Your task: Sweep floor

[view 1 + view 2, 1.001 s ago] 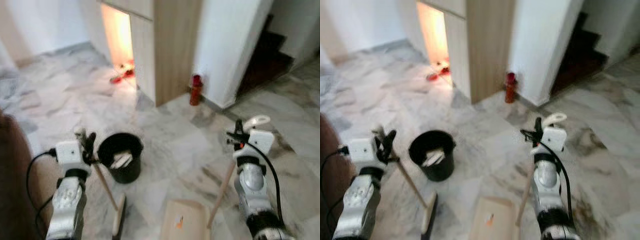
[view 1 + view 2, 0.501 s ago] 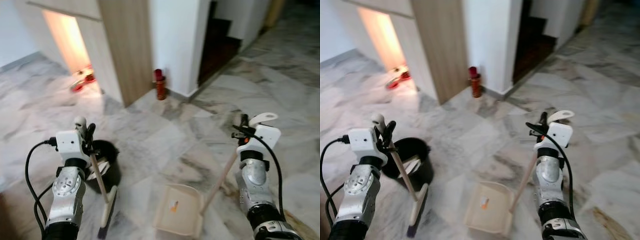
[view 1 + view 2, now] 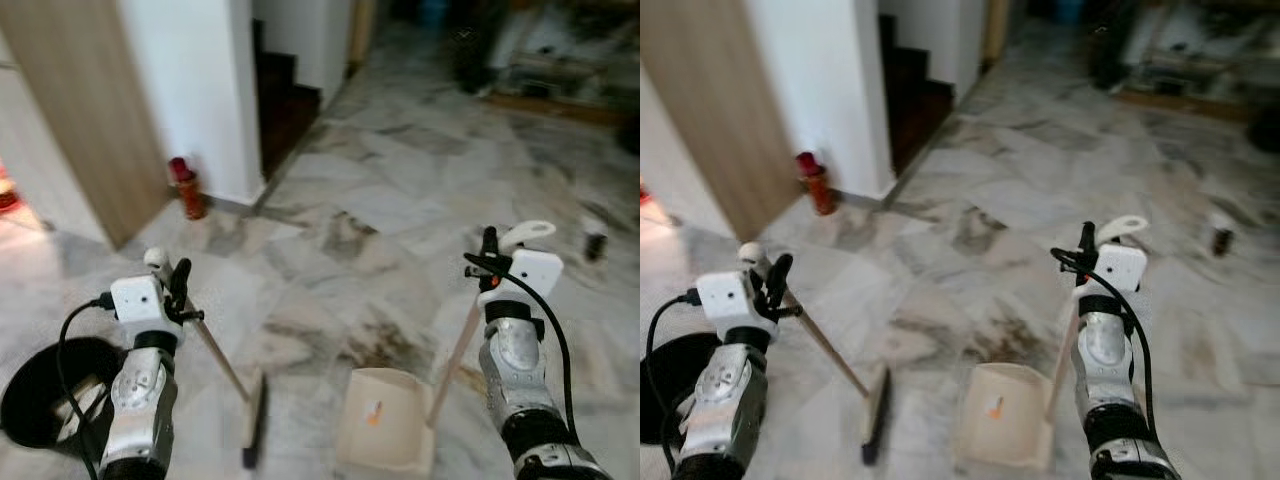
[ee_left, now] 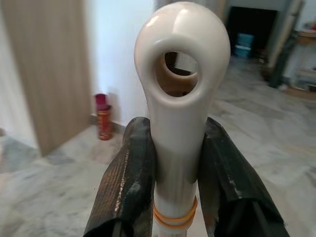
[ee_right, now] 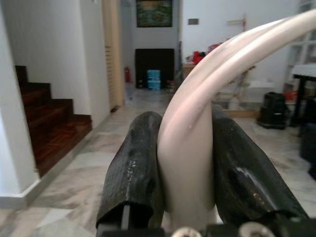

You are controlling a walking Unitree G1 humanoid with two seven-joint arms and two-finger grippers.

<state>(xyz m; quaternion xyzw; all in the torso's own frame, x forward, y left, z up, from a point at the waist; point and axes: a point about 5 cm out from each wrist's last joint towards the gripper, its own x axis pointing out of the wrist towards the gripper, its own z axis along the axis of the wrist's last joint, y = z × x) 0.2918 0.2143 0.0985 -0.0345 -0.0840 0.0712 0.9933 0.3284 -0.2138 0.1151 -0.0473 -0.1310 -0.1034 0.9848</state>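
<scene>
Two tools, one per pincer. My left gripper (image 4: 174, 185) is clenched on the one broom (image 3: 222, 362) — its pale handle slants down to the brush head on the marble floor (image 3: 400, 210). My right gripper (image 5: 185, 163) grasps the handle of the one dustpan (image 3: 388, 432), whose pan rests on the floor just beside the brush. One black bucket (image 3: 35, 402) sits at my left; one red canister (image 3: 187, 187) stands by the wall.
</scene>
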